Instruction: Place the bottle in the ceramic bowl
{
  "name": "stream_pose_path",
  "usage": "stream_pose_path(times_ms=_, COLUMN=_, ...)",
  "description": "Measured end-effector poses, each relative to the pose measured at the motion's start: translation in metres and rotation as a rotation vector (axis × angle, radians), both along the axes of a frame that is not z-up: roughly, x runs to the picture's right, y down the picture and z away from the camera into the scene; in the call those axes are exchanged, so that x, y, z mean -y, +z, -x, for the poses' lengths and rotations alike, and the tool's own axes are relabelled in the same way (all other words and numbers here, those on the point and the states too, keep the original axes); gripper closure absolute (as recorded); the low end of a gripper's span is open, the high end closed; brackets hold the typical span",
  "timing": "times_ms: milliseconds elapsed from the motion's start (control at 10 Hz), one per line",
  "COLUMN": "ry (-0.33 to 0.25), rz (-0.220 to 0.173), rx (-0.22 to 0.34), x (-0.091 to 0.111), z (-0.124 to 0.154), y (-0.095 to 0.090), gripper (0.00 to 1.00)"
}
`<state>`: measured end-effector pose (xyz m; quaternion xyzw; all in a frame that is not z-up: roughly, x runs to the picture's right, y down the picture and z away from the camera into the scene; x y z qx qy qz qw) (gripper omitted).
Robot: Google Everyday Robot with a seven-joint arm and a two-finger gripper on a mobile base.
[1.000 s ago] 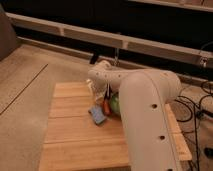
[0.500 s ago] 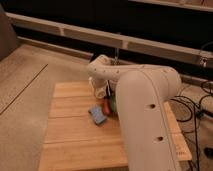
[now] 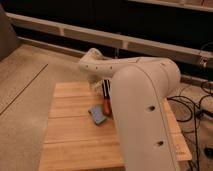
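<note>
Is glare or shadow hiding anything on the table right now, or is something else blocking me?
Camera view: warm, dim light, dark background, no glare on the table. Camera view: a soft shadow lies beside the sponge. Camera view: the arm itself covers the table's right side, so no bowl or bottle shows; the gripper sits shaded under the arm's tip at the far edge.

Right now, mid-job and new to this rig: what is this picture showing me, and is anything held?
There is one camera view, looking down past the robot's own thick white arm, which reaches over a wooden table. The gripper hangs at the arm's far end, above the table's back half. On the wood are a blue sponge and, behind it, a black spatula with a red handle. The arm blocks the bowl. I cannot tell where the bottle is or whether anything is held.
</note>
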<state>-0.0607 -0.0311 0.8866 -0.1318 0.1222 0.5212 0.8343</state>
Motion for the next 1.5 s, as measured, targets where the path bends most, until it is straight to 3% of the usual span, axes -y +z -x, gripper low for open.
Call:
stream_pose_path(times_ms=200, ry=-0.052, rz=-0.034, rx=-0.071, x=0.000, z=-0.004, y=-0.032, gripper=1.00)
stream_pose_path(times_ms=500, ry=-0.100, rz=-0.126, rx=-0.257, x=0.005, z=-0.035, y=-0.108, gripper=1.00)
stream_pose_path(times_ms=800, ry=-0.084, rz=-0.184, rx=-0.449, x=-0.001, z=-0.074, y=-0.175, gripper=1.00)
stream_pose_path(times_ms=1000, ry=-0.016, rz=-0.230, rx=-0.601, x=-0.004, z=-0.119, y=-0.220, gripper=1.00)
stream_pose_path(times_ms=1200, ry=0.085, rz=-0.264, rx=-0.674, x=-0.005, z=-0.154, y=-0.244, gripper=1.00)
stream_pose_path(times_ms=1500, ry=0.232, rz=-0.295, rx=-0.670, x=0.012, z=-0.199, y=-0.242, gripper=1.00)
